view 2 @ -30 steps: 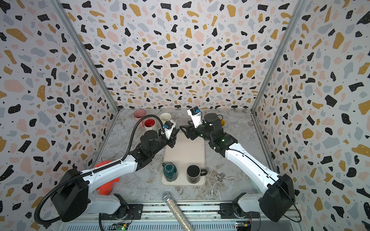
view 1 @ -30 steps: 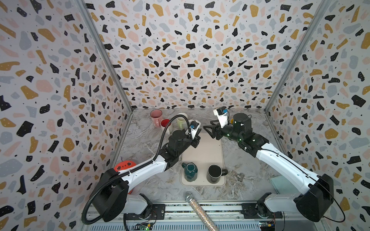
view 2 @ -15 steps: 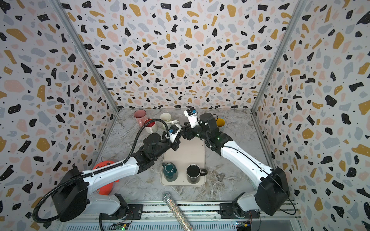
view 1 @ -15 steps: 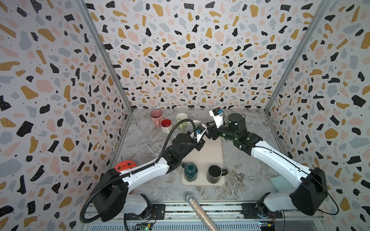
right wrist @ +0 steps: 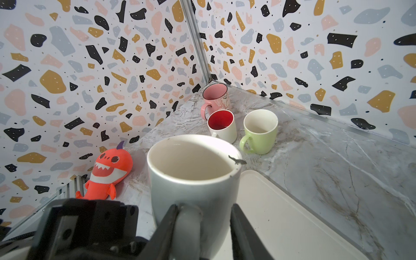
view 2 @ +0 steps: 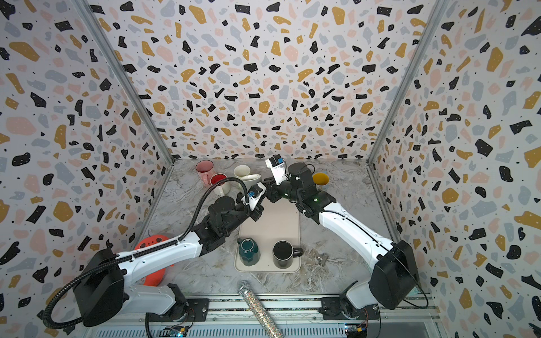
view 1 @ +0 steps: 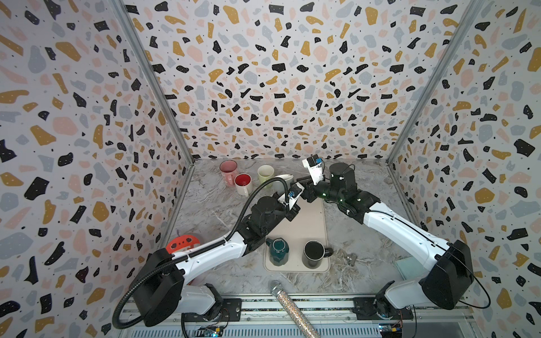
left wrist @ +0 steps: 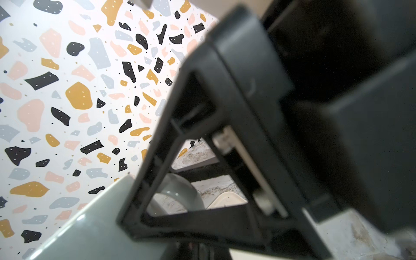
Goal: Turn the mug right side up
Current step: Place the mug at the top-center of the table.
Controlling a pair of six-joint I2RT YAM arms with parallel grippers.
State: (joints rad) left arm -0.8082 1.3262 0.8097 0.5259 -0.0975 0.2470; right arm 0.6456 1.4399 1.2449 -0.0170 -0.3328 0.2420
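Observation:
The grey mug (right wrist: 193, 186) stands with its opening up over the far left corner of the beige mat (right wrist: 281, 220), and also shows in both top views (view 1: 281, 179) (view 2: 252, 179). My right gripper (right wrist: 203, 209) straddles its handle: one finger touches the handle and a gap shows at the other, so it reads open. My left gripper (view 1: 289, 202) sits low against the mug's near side, shut on the mug. Its own camera mount and the mug hide where it grips. In the left wrist view the mug (left wrist: 90, 225) fills the lower corner.
A pink mug (view 1: 228, 169), a red-lined white mug (view 1: 243, 183) and a green mug (view 1: 265, 172) stand at the back left. A teal mug (view 1: 277, 251) and a black mug (view 1: 314, 254) occupy the mat's near end. There are also an orange toy (view 1: 183, 243), a glitter microphone (view 1: 289, 307) and a yellow mug (view 2: 320, 178).
My left gripper carried the mug rightward and a little nearer the front to meet the right gripper. The right gripper moved in at the handle and its jaws narrowed around it.

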